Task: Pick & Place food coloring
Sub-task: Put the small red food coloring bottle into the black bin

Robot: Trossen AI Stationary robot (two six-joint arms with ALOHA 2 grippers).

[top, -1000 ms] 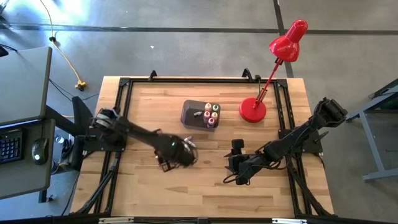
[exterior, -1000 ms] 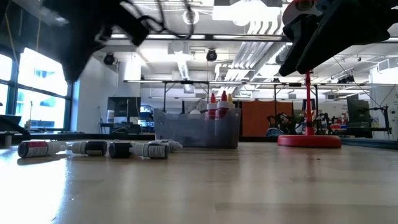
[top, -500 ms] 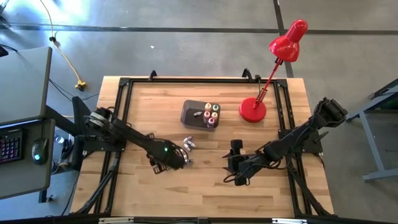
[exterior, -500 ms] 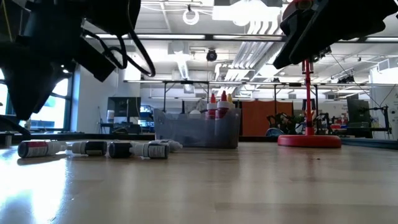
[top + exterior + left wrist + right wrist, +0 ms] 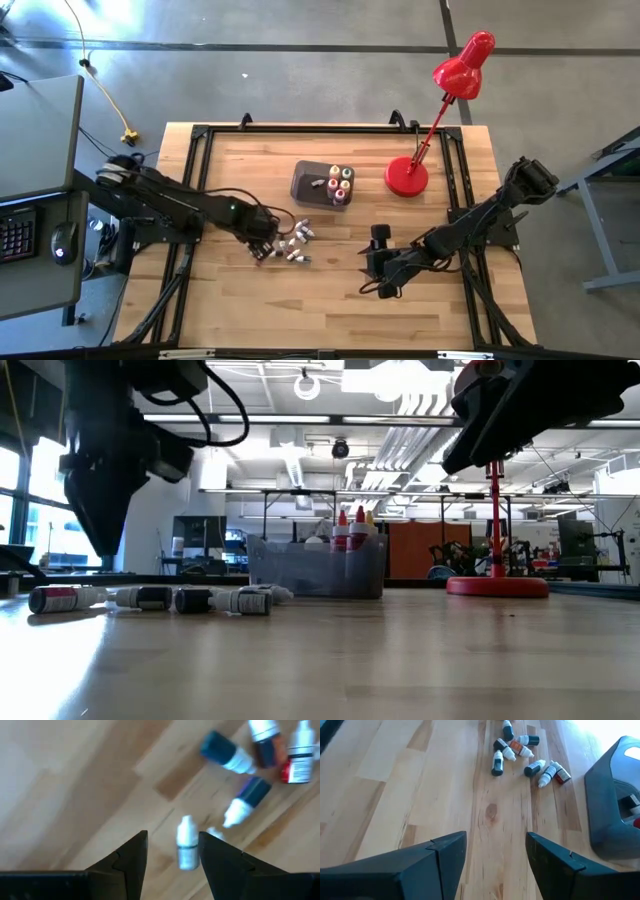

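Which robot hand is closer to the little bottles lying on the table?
The left one. The left gripper hangs open right beside the loose bottles, with one between its fingers in its wrist view. The right gripper waits farther off, apart from them.

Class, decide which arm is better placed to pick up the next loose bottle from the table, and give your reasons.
Left. The left gripper hangs open right at the loose bottles, one lying between its fingers. The right gripper waits farther off, across bare table.

Bin (image 5: 612, 805) cut off at edge
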